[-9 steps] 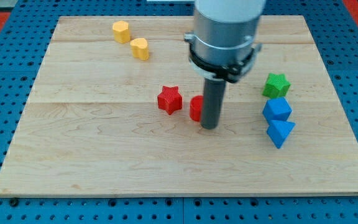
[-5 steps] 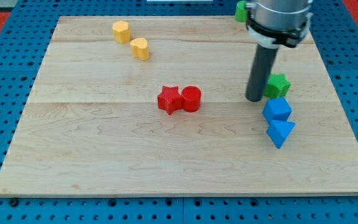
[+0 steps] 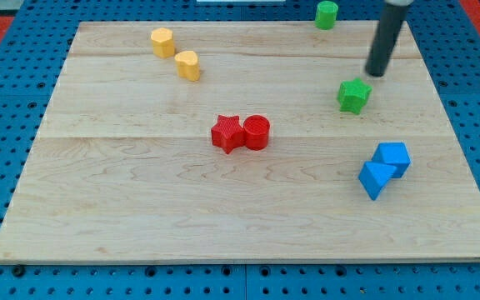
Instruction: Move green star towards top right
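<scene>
The green star point(image 3: 354, 95) lies on the wooden board point(image 3: 140, 200) in its upper right part. My tip point(image 3: 377, 73) stands just above and to the right of the star, a small gap away from it. The dark rod rises from there to the view's top edge.
A green cylinder point(image 3: 327, 14) sits at the board's top edge. Two blue blocks, a cube point(image 3: 392, 157) and a wedge point(image 3: 375, 179), lie touching at the right. A red star point(image 3: 227, 134) and red cylinder point(image 3: 256, 132) touch mid-board. Two yellow blocks point(image 3: 162, 41) point(image 3: 187, 64) lie top left.
My tip moved from mid-board to the right, then up past the green star. The star shifted up and left. The blue cube moved down and right, beside the wedge.
</scene>
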Action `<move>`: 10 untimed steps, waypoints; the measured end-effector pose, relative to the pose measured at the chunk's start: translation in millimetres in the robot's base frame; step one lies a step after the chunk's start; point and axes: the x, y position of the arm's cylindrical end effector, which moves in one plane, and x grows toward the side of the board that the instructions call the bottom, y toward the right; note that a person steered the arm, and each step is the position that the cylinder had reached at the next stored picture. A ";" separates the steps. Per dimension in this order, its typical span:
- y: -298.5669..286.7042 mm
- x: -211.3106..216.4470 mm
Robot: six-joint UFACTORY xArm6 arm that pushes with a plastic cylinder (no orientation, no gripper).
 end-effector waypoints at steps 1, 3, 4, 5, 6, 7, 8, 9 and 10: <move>24.6 -73.6; 13.9 -103.2; -24.0 -100.8; -47.9 -62.5; -68.8 -14.6; 12.5 36.3; 22.1 130.1; -58.5 128.2; -112.1 64.3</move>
